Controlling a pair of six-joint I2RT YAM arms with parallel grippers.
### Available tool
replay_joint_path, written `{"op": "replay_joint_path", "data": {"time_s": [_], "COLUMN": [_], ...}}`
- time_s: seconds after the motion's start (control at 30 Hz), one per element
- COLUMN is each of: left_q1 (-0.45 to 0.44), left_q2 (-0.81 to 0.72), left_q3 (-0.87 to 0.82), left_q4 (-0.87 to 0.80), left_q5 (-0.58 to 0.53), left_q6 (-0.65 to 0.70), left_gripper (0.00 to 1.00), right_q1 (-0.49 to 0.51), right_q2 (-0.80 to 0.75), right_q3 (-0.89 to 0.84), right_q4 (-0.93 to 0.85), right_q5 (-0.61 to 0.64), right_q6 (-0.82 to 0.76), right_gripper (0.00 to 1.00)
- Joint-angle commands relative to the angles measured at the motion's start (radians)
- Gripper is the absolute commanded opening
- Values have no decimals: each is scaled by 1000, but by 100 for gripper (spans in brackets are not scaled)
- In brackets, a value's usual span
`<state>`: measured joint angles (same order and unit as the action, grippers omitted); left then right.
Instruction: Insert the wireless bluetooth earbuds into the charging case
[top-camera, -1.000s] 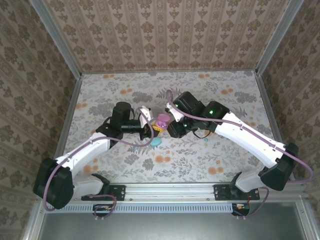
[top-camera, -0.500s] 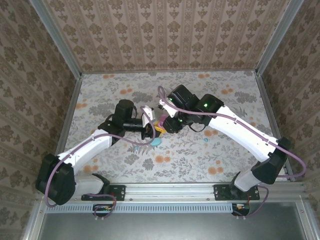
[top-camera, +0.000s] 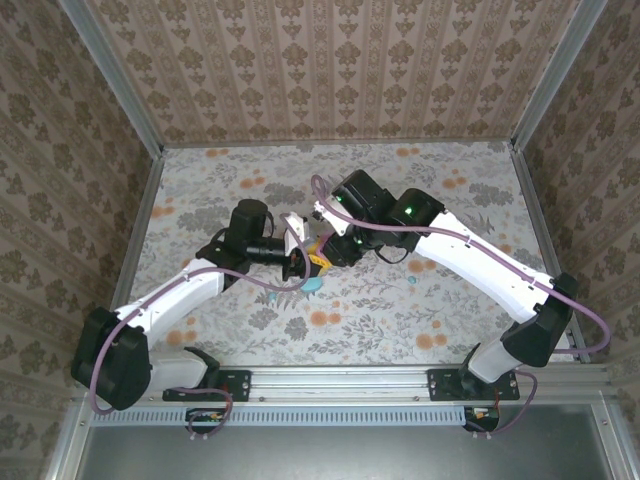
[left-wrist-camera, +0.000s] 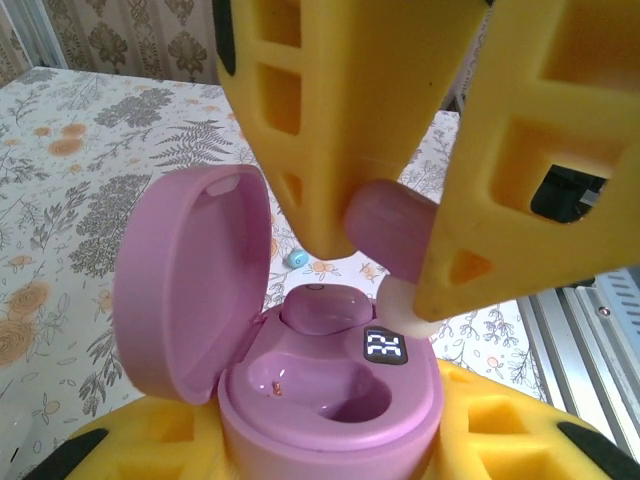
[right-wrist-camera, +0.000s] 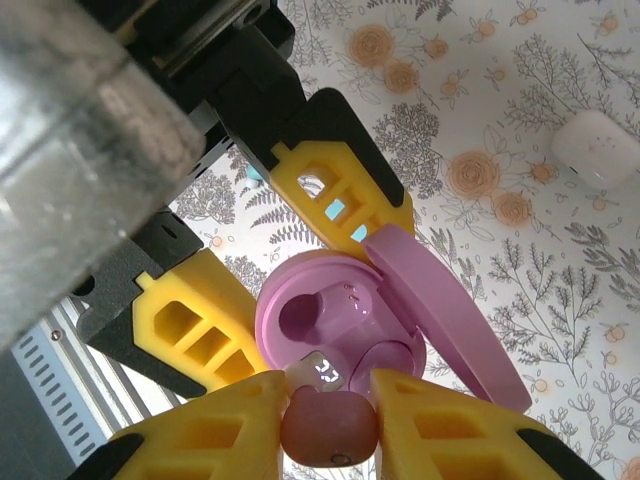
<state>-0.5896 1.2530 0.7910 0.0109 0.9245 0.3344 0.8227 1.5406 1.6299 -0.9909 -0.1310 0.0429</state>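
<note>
From above, the left gripper (top-camera: 300, 262) and the right gripper (top-camera: 336, 250) meet over the middle of the table (top-camera: 440, 190).

In the left wrist view, the left fingers are closed round the base of the pink case (left-wrist-camera: 330, 400), with its lid (left-wrist-camera: 190, 280) up. One seated earbud (left-wrist-camera: 320, 306) seems to fill the far socket. The near socket is bare (its contact pin shows).

In the right wrist view, the right fingers pinch the pink earbud (right-wrist-camera: 330, 425) just above the case rim. As I judge it, lowering that one in and releasing it is what is left.
</note>
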Motion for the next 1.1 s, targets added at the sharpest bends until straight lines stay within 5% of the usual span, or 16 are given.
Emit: {"op": "replay_joint_path", "data": {"time_s": [0.0, 1.07], "left_q1": [-7, -4], "left_q2": [-13, -39], "left_q3": [24, 4], "left_q4": [20, 119], "left_q5": [42, 60], "left_q6": [14, -52], "left_gripper": [34, 34], "right_q1": [7, 13], "right_q2": [13, 16], "right_q3": [26, -51], "right_q4": [23, 84], "right_q5": [-11, -9], "right_q6": [-26, -77], "right_gripper": [27, 28]}}
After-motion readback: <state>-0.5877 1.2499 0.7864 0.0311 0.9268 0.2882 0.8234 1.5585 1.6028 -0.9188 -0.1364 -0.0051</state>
